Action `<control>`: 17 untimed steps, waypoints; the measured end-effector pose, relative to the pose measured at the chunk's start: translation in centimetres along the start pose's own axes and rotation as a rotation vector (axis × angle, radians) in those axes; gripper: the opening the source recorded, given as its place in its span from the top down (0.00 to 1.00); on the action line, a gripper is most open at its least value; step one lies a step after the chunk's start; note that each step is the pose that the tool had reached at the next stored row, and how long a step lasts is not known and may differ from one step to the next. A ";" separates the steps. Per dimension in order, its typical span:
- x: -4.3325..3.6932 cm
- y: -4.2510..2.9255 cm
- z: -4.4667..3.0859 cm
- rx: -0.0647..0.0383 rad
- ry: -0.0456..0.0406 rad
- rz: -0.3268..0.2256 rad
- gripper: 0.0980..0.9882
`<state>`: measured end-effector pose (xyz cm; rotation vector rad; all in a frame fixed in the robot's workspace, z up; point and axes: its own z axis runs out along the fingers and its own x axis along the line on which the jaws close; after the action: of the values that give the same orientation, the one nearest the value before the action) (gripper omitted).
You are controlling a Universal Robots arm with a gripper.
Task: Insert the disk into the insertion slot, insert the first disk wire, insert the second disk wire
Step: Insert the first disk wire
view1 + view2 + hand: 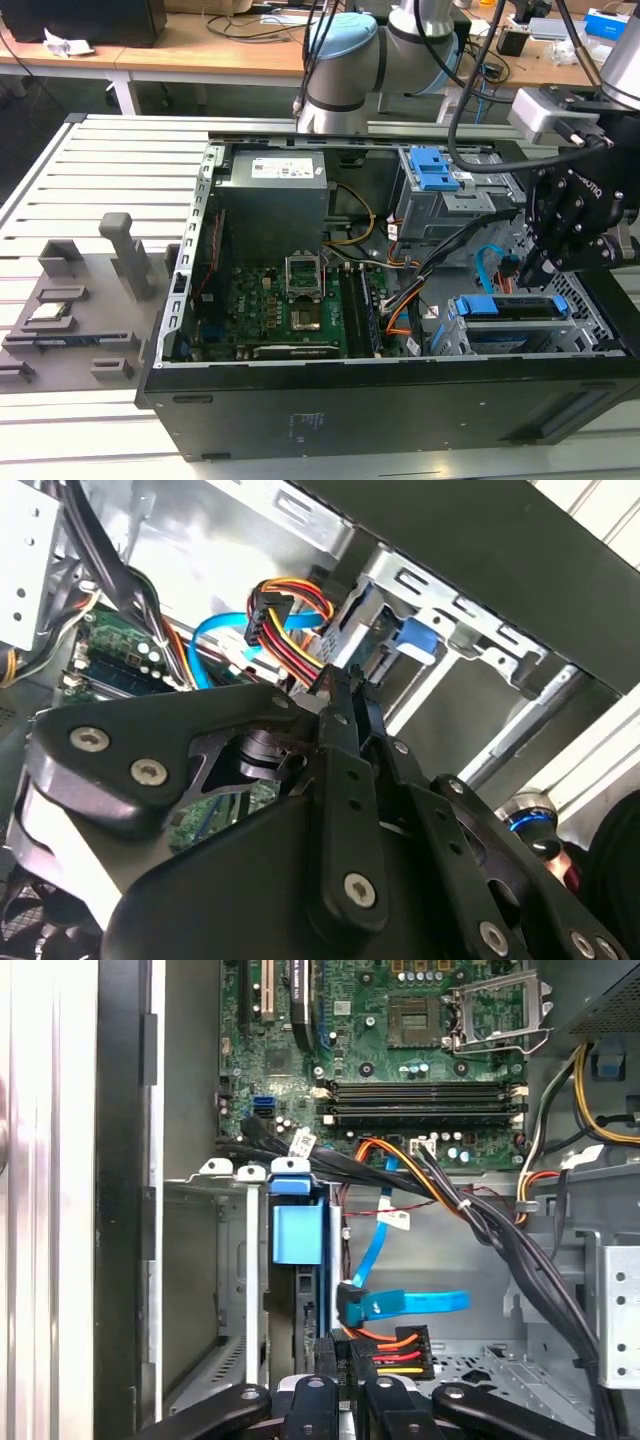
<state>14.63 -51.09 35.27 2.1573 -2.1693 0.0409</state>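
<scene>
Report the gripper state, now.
Gripper: closed, pinching the end of the bundle of red, orange and yellow wires.

Legible text: none.
- White label (283,170) on the power supply (270,215), behind the motherboard (290,310) in the exterior view: print too small to read.
- White tags (300,1143) on black cables (330,1165) beside the motherboard: markings unreadable.
</scene>
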 end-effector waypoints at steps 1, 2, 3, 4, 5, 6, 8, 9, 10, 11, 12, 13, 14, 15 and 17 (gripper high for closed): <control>0.22 -0.02 0.04 0.000 -0.0001 0.000 0.92; 0.34 -0.07 0.06 0.000 0.0000 0.000 0.92; 0.39 -0.16 0.08 0.000 0.0000 0.000 0.92; 0.44 -0.24 0.08 0.000 0.0001 0.000 0.92; 0.50 -0.31 0.11 0.000 0.0000 0.000 0.92; 0.54 -0.39 0.14 0.000 -0.0001 0.000 0.92; 0.56 -0.53 0.29 0.000 0.0000 0.000 0.92; 0.56 -0.55 0.40 0.000 0.0000 0.000 0.92; 0.55 -0.57 0.52 0.000 0.0001 0.000 0.92; 0.54 -0.59 0.67 -0.001 0.0001 0.000 0.92; 0.53 -0.60 0.76 -0.001 0.0001 0.000 0.92; 0.52 -0.61 0.95 0.000 0.0000 0.000 0.92; 0.51 -0.62 1.07 -0.001 0.0000 0.000 0.92; 0.51 -0.62 1.12 0.000 0.0001 0.000 0.92; 0.50 -0.66 1.20 0.000 0.0003 0.000 0.92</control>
<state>15.23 -51.69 34.10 2.1570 -2.1689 0.0407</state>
